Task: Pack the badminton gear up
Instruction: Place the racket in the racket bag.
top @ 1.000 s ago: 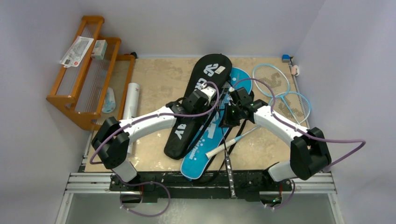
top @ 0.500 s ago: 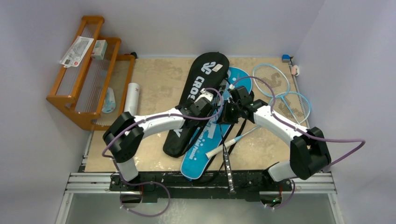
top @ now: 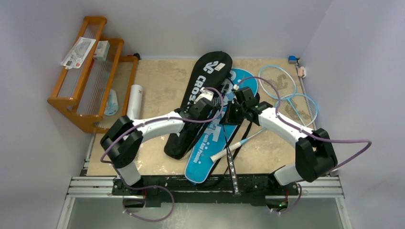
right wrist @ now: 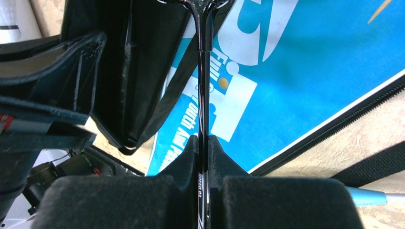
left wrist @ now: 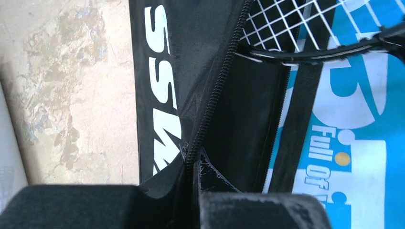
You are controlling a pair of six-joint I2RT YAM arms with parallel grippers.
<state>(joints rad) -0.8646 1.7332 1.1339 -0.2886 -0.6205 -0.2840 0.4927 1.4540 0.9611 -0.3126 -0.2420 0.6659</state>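
The black "CROSSWAY" cover (top: 203, 81) lies slanted on the table, partly over the blue cover (top: 208, 155). My left gripper (top: 206, 101) is shut on the black cover's zipper edge (left wrist: 215, 90), with the fabric pinched between the fingers (left wrist: 196, 167). My right gripper (top: 232, 112) is shut on the thin shaft (right wrist: 203, 71) of a black racket (top: 231, 157). That racket's strung head (left wrist: 282, 28) sits at the cover's open mouth. Two light-blue rackets (top: 286, 90) lie at the far right. A white tube (top: 135, 100) lies at the left.
An orange wooden rack (top: 86, 71) with packets stands off the table's left edge. A white-handled racket with a light-blue shaft (top: 234, 145) crosses the blue cover near the front. Small items (top: 297, 64) sit at the far right corner.
My left gripper went from open to shut on the black cover's zipper edge. The black cover has shifted left and away. The right gripper kept its hold on the racket shaft.
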